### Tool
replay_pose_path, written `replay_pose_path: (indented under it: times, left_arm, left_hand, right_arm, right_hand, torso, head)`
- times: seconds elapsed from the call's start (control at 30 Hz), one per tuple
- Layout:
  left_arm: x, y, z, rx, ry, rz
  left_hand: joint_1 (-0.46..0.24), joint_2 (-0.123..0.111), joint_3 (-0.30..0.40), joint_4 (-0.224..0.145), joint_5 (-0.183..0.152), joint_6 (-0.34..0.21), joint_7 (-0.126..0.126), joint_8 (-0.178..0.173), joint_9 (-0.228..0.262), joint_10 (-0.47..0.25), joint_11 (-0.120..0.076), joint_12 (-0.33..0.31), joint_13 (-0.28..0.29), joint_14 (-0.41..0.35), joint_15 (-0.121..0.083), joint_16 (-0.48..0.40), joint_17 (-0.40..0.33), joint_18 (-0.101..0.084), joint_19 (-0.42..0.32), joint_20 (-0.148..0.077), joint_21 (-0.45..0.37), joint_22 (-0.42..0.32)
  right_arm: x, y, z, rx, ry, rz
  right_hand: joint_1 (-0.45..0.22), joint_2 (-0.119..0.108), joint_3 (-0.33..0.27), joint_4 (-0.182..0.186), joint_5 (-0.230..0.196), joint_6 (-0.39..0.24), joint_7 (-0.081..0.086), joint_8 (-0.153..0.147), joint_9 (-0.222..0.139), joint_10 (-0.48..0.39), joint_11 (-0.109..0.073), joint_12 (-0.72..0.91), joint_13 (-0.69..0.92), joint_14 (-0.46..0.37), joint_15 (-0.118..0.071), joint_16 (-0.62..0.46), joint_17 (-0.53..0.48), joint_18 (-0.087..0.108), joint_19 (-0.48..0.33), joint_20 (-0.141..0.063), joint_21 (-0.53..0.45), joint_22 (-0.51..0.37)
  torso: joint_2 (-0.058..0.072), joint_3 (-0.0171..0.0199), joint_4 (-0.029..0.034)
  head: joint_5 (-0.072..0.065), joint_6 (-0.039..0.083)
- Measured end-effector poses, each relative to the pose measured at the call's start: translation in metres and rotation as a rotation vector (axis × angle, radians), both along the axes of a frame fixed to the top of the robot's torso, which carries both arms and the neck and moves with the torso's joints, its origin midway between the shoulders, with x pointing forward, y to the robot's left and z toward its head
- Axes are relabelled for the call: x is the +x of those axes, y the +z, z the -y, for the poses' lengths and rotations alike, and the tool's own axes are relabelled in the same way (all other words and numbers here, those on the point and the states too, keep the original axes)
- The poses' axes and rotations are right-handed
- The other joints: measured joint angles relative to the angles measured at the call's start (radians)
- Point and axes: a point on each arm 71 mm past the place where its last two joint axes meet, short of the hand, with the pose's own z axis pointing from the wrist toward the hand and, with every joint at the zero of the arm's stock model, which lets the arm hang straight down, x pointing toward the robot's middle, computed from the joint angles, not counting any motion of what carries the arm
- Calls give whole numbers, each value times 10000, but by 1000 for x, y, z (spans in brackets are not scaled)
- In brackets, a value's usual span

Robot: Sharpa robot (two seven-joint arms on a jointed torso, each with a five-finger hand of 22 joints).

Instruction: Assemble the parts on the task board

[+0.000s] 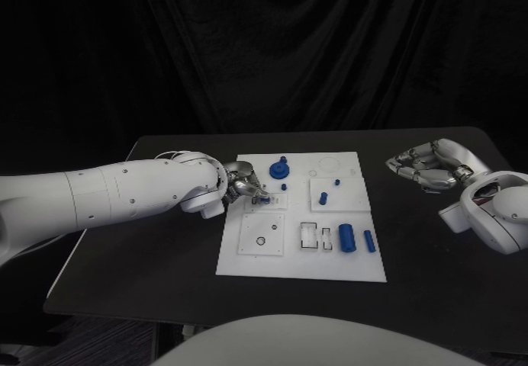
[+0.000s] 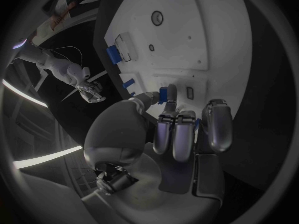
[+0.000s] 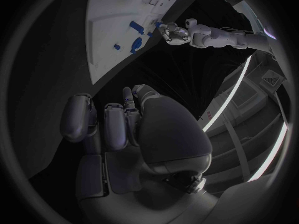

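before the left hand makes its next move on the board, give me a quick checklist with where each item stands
1. Left robot hand holds a part: ok; a small blue piece sits pinched at its fingertips.
2. Hand is over the white board: ok, at its left edge.
3. Piece lined up with a slot: cannot tell; fingers cover the spot.
4. Right robot hand out of the way: ok; off the board, fingers curled, holding nothing.
5. Other parts undisturbed: ok; the big blue cylinder lies on the board, apart from the left hand.
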Motion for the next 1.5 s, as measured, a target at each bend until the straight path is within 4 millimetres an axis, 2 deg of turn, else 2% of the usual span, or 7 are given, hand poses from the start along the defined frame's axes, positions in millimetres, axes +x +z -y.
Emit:
replay_pose_path:
  times: [0.4, 1.07, 1.27, 1.5]
  left_arm:
    - [4, -4, 13, 207, -65, -645]
    - [8, -2, 11, 878, 193, -258]
    - [9, -2, 12, 1132, 215, -238]
    - [9, -2, 13, 1302, 179, -310]
  left_hand:
    - [86, 6, 28, 28, -39, -8, -5, -17, 0, 1, 1, 0, 0, 0, 0, 0, 0, 0, -1, 0, 0, 0]
    - [112, 32, 56, 56, -121, -24, -17, -56, 14, 1, 1, 0, 0, 0, 0, 0, 0, 0, -41, 39, -40, 8]
    - [112, 32, 83, 83, -12, -24, -16, -60, 30, 1, 1, 0, 0, 0, 0, 0, 0, 0, -41, 39, -40, 7]
    - [111, 32, 83, 83, -12, -24, -15, -48, 28, 1, 1, 0, 0, 0, 0, 0, 0, 0, -41, 39, -40, 7]
  right_arm:
    - [0, 0, -1, 1, 22, -10]
    - [-1, 0, 1, -4, 0, -30]
    - [-1, 0, 1, -8, -5, -42]
    - [-1, 0, 0, -12, -1, -57]
  right_hand:
    - [0, 0, 0, 0, 0, 0, 0, 0, -1, 0, 0, 0, 0, 0, 0, 0, 0, 1, 0, 0, 0, -1]
    - [0, 0, 0, 0, 0, 0, 0, 0, -3, 0, 0, 0, 0, 0, 0, 4, 0, 1, 0, 0, 0, -2]
    - [0, 0, 0, 0, 0, 0, 0, 0, -3, 0, 0, 0, 0, 0, 0, 4, 0, 0, 0, 0, 0, -2]
    - [0, 0, 0, 0, 0, 0, 0, 0, -4, 0, 0, 0, 0, 0, 0, 4, 0, 0, 0, 0, -66, -2]
  torso:
    - [0, -12, -3]
    - [10, -12, 4]
    - [9, -12, 5]
    - [4, -12, 6]
  head:
    - [58, 0]
    - [37, 0]
    - [26, 0]
    - [68, 0]
